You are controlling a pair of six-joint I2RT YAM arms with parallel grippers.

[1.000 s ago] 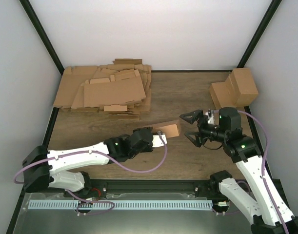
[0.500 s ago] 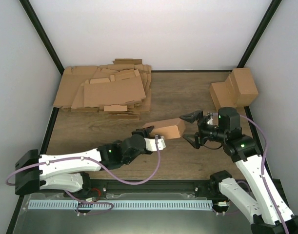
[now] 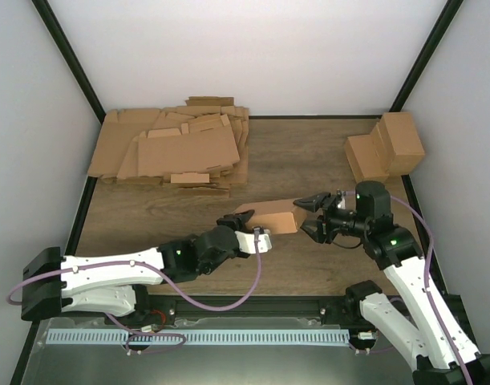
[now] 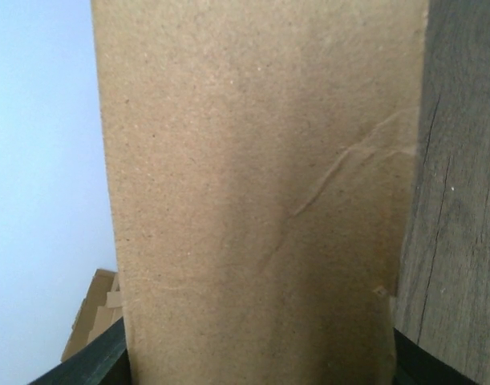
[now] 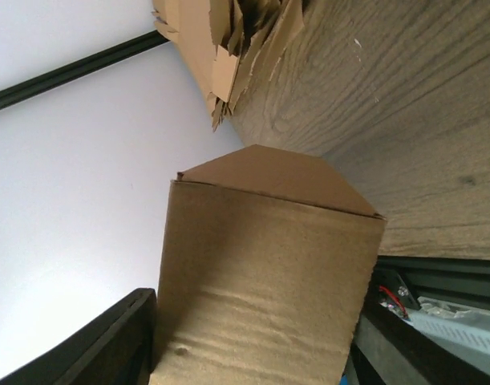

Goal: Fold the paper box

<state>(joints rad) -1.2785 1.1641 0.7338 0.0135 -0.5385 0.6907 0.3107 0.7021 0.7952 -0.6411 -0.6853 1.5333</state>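
Note:
The paper box is a small closed brown cardboard block held above the table's middle. My left gripper is shut on its near-left end. In the left wrist view the paper box fills the frame, with dark fingers at its lower edges. My right gripper straddles the box's right end, one finger behind it and one in front. In the right wrist view the paper box stands between black fingers that lie against both its sides.
A thick heap of flat cardboard sheets covers the back left of the wooden table. Folded brown boxes stand at the back right by the wall. A slotted rail runs along the near edge.
The left arm has raised the box a little and turned it slightly. The right gripper has stayed at the box's end and its jaws have narrowed from wide open.

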